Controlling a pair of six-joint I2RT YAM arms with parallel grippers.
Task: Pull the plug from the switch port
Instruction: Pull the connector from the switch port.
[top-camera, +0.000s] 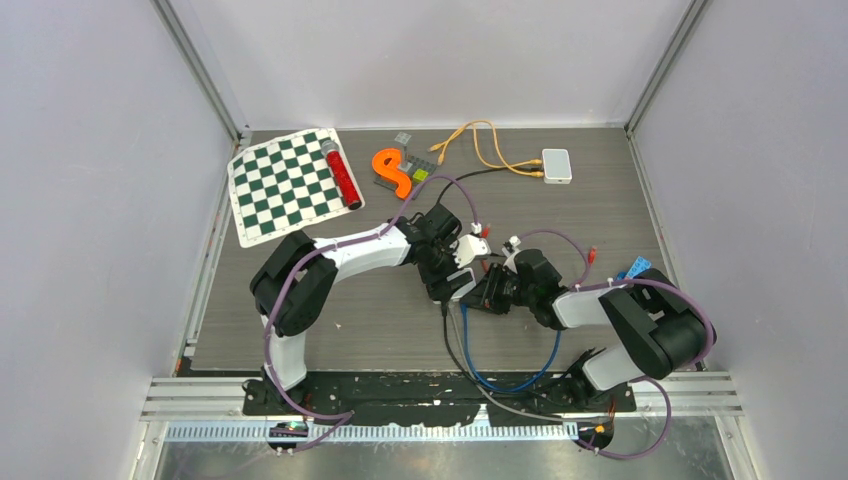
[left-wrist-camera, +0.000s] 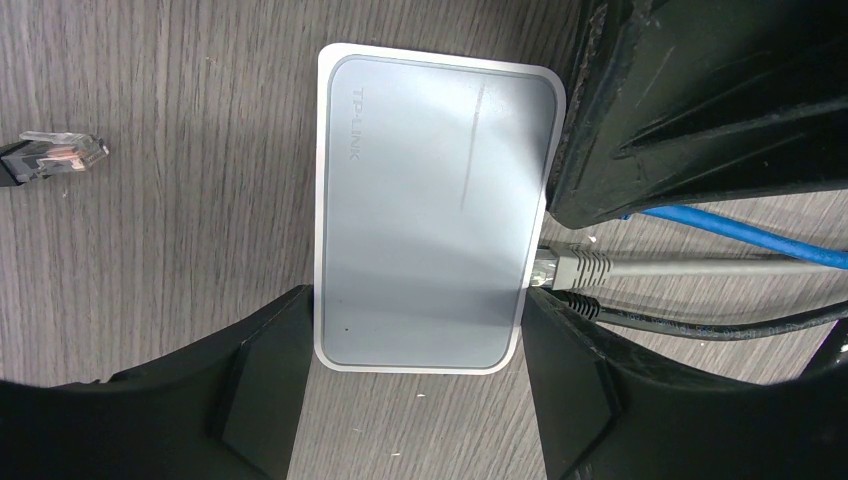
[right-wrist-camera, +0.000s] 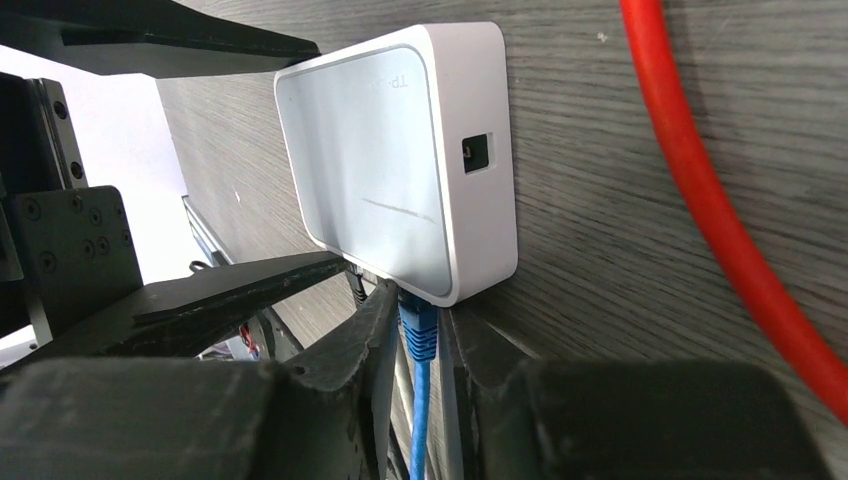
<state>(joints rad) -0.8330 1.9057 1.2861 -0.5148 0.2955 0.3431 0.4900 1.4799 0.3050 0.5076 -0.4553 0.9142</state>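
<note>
Blue plug (right-wrist-camera: 419, 335) sat in a port on the side of the white switch (left-wrist-camera: 430, 210), near the middle of the surface (top-camera: 380, 330). The right tool (right-wrist-camera: 418, 315) was closed on this plug. The left tool (left-wrist-camera: 415, 310) clamped the switch by two opposite sides.

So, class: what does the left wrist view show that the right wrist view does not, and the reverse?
Only the left wrist: a loose clear plug on the table and a grey plug in the switch. Only the right wrist: a red cable, the switch's side socket, and the blue plug between the fingers of the right gripper. Both: the switch and the blue cable.
</note>
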